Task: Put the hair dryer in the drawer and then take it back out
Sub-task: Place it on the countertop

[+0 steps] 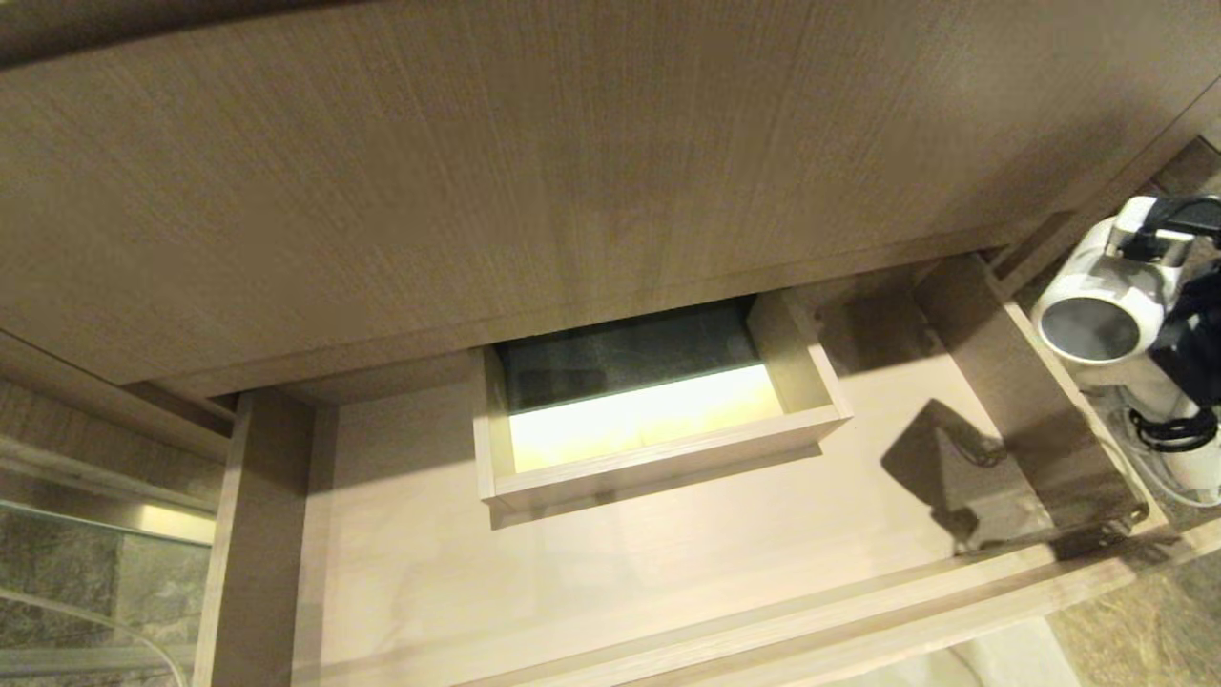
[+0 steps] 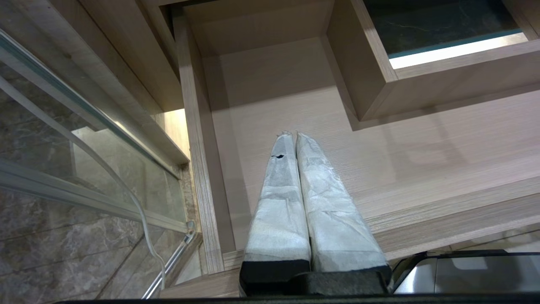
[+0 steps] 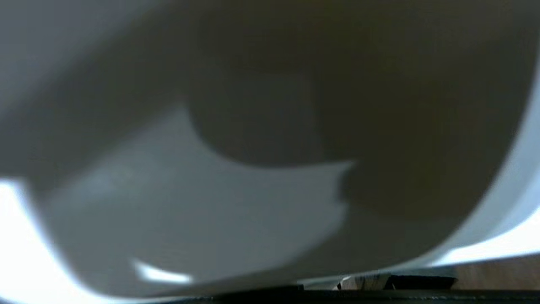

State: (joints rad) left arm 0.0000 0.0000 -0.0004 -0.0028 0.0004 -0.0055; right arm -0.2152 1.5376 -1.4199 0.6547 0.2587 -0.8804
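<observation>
Gripping the hair dryer (image 1: 1107, 296), the right tool (image 1: 1149, 239) hangs right of the drawer (image 1: 658, 458).

No text, label or brand can be read anywhere (the wood surfaces included).

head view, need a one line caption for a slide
Right gripper holds the white hair dryer with dark grey round end at the right edge, beside the open light wooden drawer.

Small inner drawer (image 1: 658, 458) sits pulled out under the cabinet front (image 1: 534, 162), above the floor of the large drawer (image 1: 610, 582). Hair dryer (image 1: 1111, 291) is right of the small drawer, beyond the large drawer's right wall (image 1: 1040, 401), in the right claw (image 1: 1159, 239).
</observation>
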